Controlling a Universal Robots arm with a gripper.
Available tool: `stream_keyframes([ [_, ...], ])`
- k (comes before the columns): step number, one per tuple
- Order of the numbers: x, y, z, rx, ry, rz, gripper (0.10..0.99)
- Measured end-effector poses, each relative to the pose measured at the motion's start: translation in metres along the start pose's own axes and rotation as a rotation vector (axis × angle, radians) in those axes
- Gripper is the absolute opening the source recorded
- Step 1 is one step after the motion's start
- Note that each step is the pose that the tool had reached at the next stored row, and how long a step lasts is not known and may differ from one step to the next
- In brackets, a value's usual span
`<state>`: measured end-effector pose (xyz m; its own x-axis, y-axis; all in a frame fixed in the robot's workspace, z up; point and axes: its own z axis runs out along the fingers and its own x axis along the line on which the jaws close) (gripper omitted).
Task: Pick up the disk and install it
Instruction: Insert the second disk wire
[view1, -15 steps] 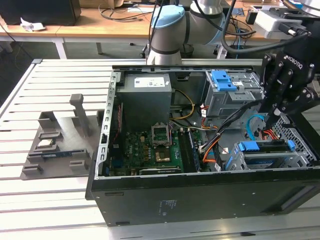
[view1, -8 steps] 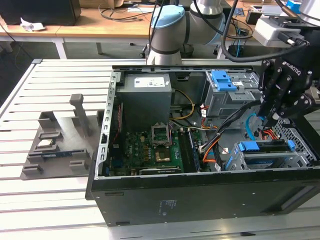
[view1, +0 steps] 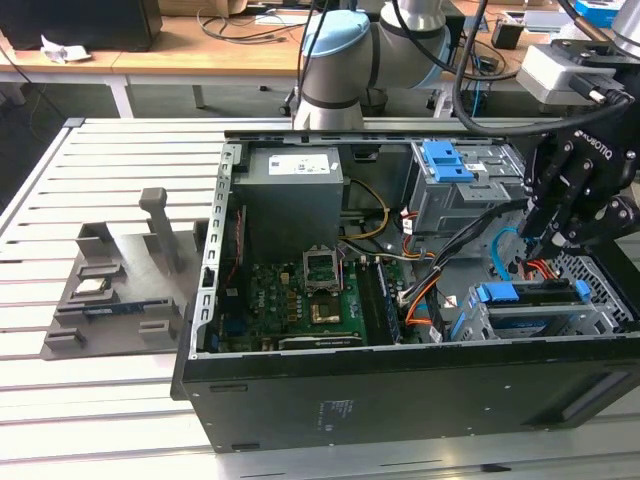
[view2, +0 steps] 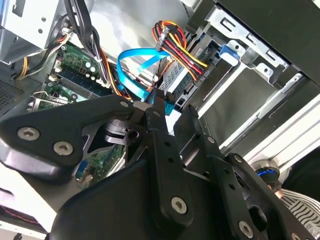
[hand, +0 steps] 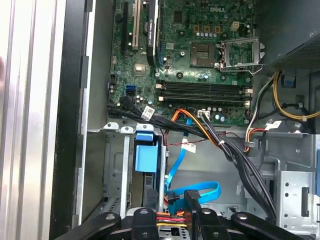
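A: End effector (view1: 545, 245) hangs over the open computer case (view1: 400, 385), at the exterior view's right end, above the cable bundle. In the second wrist view its black fingers (view2: 162, 150) stand close together, a narrow gap, nothing between them.

B: What sits right under it?

A: A looped blue flat cable (hand: 202, 192) and a red-yellow-black wire bundle (view2: 175, 45). In the exterior view, orange and black cables (view1: 430, 285) run across toward the motherboard (view1: 300, 300).

B: And the disk?

A: The disk (view1: 535, 305) lies in the lower drive cage, near the case's front edge at the exterior view's right, blue bracket framing it, just below the end effector and apart from it. In the first wrist view its blue bracket (hand: 146, 155) shows in the bay beside the case wall.

B: Further out?

A: Grey power supply box (view1: 293, 195) toward the back. The case rests on a slatted white tabletop (view1: 90, 400); a grey parts holder (view1: 120, 290) stands at the exterior view's left.
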<state>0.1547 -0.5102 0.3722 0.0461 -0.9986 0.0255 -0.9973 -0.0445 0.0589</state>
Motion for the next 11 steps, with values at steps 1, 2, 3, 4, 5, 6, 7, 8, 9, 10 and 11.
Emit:
stream_keyframes([
  [1, 0.0000, -0.0005, 0.0005, 0.000, -0.0013, 0.000, 0.353],
  [2, 0.0001, -0.0008, 0.0008, -0.001, -0.0012, 0.000, 0.353],
  [3, 0.0001, -0.0009, 0.0021, -0.001, -0.0011, 0.000, 0.353],
  [4, 0.0001, -0.0009, 0.0022, -0.001, -0.0010, 0.000, 0.353],
  [5, 0.0001, -0.0010, 0.0023, -0.001, -0.0012, 0.000, 0.353],
  [6, 0.0001, -0.0010, 0.0024, -0.001, -0.0012, 0.000, 0.353],
  [7, 0.0001, -0.0010, 0.0024, -0.001, -0.0013, 0.000, 0.341],
  [8, 0.0001, -0.0010, 0.0025, -0.001, -0.0013, 0.000, 0.275],
  [9, 0.0001, -0.0010, 0.0025, -0.001, -0.0013, 0.000, 0.212],
  [10, 0.0001, -0.0010, 0.0026, -0.001, -0.0013, 0.000, 0.149],
  [11, 0.0001, -0.0010, 0.0026, -0.001, -0.0013, 0.000, 0.106],
])
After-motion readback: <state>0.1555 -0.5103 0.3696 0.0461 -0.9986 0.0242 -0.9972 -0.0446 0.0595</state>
